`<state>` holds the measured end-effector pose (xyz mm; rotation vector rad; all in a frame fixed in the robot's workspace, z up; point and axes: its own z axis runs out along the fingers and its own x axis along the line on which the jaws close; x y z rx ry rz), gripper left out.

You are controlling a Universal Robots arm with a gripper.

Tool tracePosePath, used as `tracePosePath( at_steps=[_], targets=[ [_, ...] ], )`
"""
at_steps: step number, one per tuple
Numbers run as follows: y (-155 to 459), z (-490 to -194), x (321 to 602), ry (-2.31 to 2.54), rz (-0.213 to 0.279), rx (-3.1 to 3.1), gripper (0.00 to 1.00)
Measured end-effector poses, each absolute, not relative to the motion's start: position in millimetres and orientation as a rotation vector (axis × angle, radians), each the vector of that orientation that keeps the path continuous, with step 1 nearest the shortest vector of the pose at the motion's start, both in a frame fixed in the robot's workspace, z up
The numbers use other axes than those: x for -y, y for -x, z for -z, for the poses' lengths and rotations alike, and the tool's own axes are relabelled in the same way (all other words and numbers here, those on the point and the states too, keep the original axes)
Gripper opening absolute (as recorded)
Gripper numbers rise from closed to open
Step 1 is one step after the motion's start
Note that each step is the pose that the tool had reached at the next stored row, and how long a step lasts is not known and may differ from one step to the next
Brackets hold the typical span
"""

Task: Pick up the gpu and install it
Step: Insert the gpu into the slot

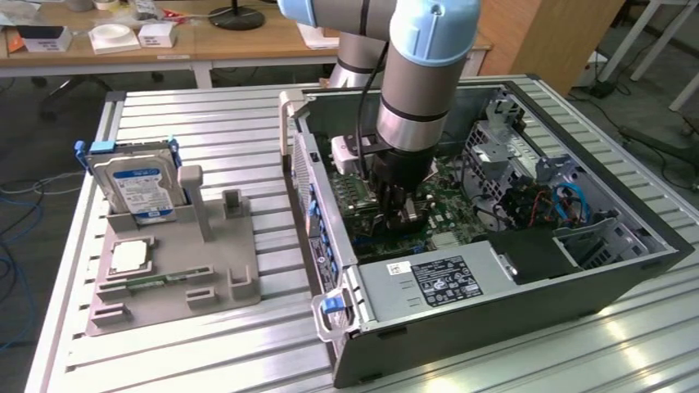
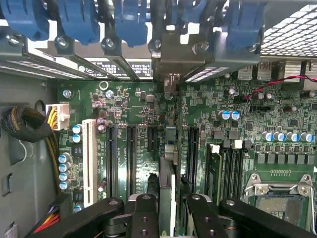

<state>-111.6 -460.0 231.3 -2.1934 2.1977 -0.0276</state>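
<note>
Inside the open computer case (image 1: 611, 270), the pincer (image 2: 168, 208) has room above the motherboard (image 2: 277, 119), hemmed by case walls.

table (image 1: 218, 115): ribbed matt metal | case (image 1: 492, 303): dark metal | tool (image 2: 168, 218): matt black

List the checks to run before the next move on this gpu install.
1. Grip: gripper fingers sit on both sides of the gpu. Ok.
2. Alignment: the card stands edge-on, parallel to the black slots. Ok.
3. Seating in its slot: hidden under the card. Cannot tell.
4. Silver bracket sits at the rear opening of the case. Ok.
5. Red wire lies apart from the card. Ok.
6. Hard drive stands in its holder, outside the case. Ok.
</note>
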Motion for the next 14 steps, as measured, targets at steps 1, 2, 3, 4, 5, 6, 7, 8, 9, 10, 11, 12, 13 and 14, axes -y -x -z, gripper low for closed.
tracePosePath(
  at_steps=[1, 2, 3, 4, 5, 6, 7, 8, 9, 10, 11, 12, 13, 14],
  targets=[
    [111.6, -231.3, 460.0, 2.193, 0.028, -2.198, 0.26],
    [111.6, -231.3, 460.0, 2.193, 0.028, -2.198, 0.26],
    [111.6, -231.3, 460.0, 2.193, 0.028, -2.198, 0.26],
    [111.5, -231.3, 460.0, 2.193, 0.028, -2.198, 0.26],
    [111.5, -231.3, 460.0, 2.193, 0.028, -2.198, 0.26],
    [111.5, -231.3, 460.0, 2.193, 0.028, -2.198, 0.26],
    [111.6, -231.3, 460.0, 2.193, 0.028, -2.198, 0.26],
    [111.5, -231.3, 460.0, 2.193, 0.028, -2.197, 0.26],
    [111.6, -231.4, 460.0, 2.193, 0.027, -2.197, 0.26],
    [111.5, -230.9, 459.8, 2.192, 0.026, -2.196, 0.27],
    [111.6, -232.0, 459.9, 2.192, 0.027, -2.197, 0.27],
    [111.6, -233.3, 459.9, 2.193, 0.027, -2.197, 0.33],
    [111.6, -234.8, 459.9, 2.193, 0.027, -2.198, 0.33],
    [111.6, -236.4, 460.0, 2.193, 0.027, -2.197, 0.33]
  ],
)
